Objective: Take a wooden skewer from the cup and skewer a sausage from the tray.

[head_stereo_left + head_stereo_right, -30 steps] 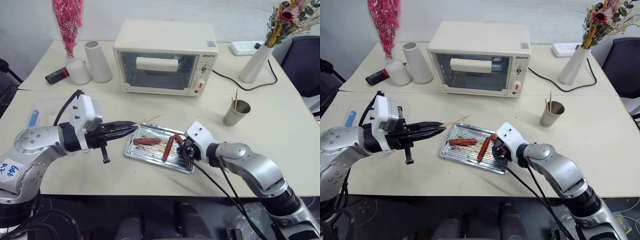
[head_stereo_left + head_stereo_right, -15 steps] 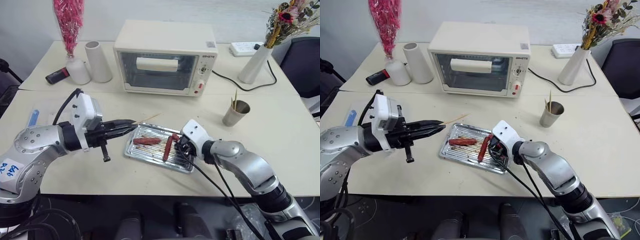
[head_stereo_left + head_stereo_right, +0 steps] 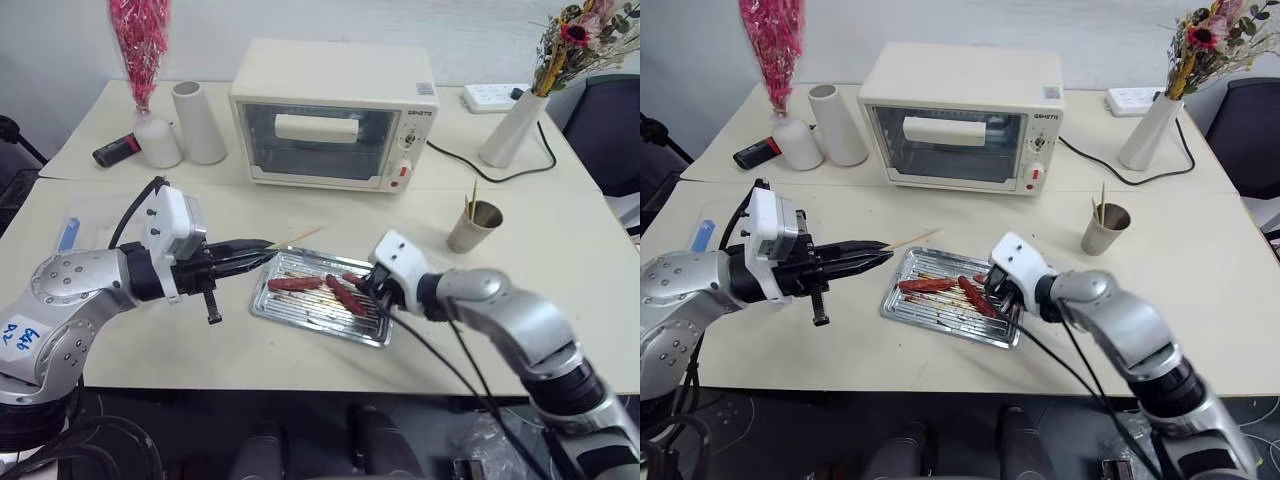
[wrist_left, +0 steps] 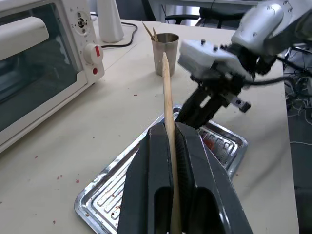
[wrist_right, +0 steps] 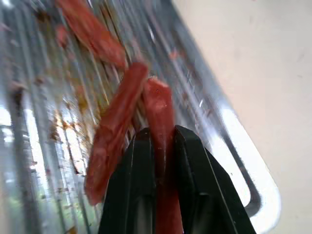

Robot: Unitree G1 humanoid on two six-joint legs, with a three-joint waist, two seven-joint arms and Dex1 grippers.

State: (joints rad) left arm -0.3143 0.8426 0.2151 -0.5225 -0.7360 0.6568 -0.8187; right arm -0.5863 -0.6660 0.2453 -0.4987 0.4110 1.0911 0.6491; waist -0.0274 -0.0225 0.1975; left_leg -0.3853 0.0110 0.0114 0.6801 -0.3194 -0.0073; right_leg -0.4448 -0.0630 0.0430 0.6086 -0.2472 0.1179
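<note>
The left claw (image 3: 262, 251) was clamped tight on the wooden skewer (image 4: 167, 105), its two black fingers (image 4: 146, 185) pressed against either side of the stick. The skewer lay roughly level, its long axis in line with the claw, and its pointed end reached out past the fingertips toward the oven (image 3: 333, 113) and the robot's right, over the left part of the tray (image 3: 272, 304).

The right claw (image 5: 161, 139) was closed on a sausage (image 5: 158, 109), gripping it near one end with a finger on each flank. The sausage's free end stuck out beyond the fingertips, pointing along the claw over the ridged bottom of the tray. Whether that sausage touched the tray or hung just above it could not be told.

A second sausage (image 5: 114, 134) lay just beside the held one, touching it near the tips. A third sausage (image 3: 294, 284) rested in the left part of the tray, lengthwise roughly along the ridges.

The cup (image 3: 469, 227) stood on the table (image 3: 560, 250) to the right, well apart from the tray, with more skewers (image 3: 470, 200) standing upright in it.
</note>
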